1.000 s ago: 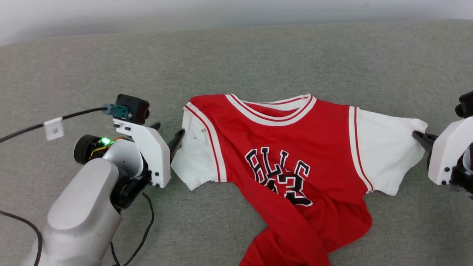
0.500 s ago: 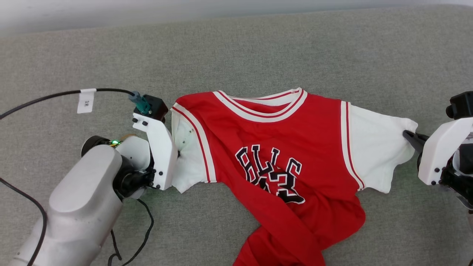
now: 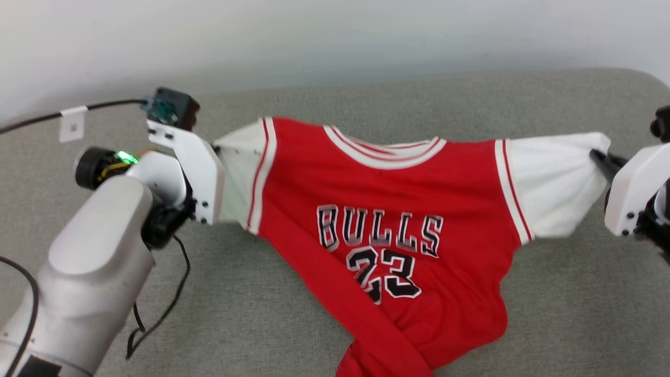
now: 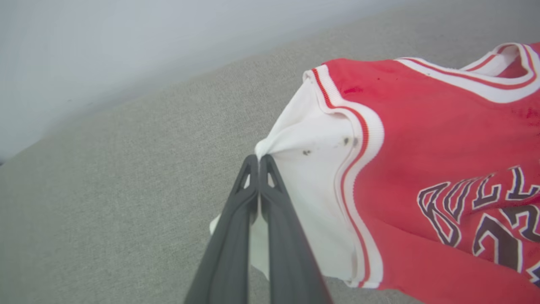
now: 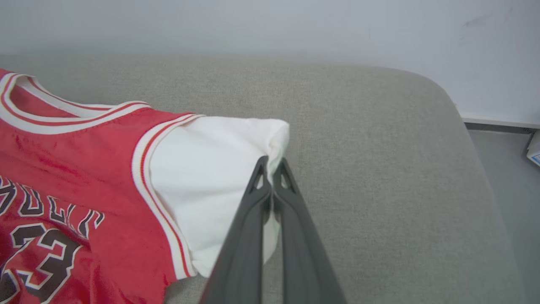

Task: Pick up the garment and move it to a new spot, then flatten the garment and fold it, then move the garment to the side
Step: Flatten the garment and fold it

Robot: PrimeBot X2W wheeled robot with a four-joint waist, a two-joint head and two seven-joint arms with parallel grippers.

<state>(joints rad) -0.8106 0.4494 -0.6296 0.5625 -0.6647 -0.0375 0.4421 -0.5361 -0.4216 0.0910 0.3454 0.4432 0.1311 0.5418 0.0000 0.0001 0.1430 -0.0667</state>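
Holding the garment (image 3: pixel 398 204) stretched between them, the left end effector (image 4: pixel 258 159) is clamped on one white sleeve, the right end effector (image 5: pixel 272 162) on the other; its lower part rests on the grey surface (image 3: pixel 251 309). Pick-up step, I'd say; next, carry both ends together, evenly taut.

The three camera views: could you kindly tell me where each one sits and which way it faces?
Head view: on the head, looking forward and down at the garment stretched over the grey cushion; the left forearm shows.
Left wrist view: on the left wrist, looking along the left claw, shut on one white sleeve.
Right wrist view: on the right wrist, looking along the right claw, shut on the other sleeve.
Shared: both wrist views show the lettering and the pale wall.
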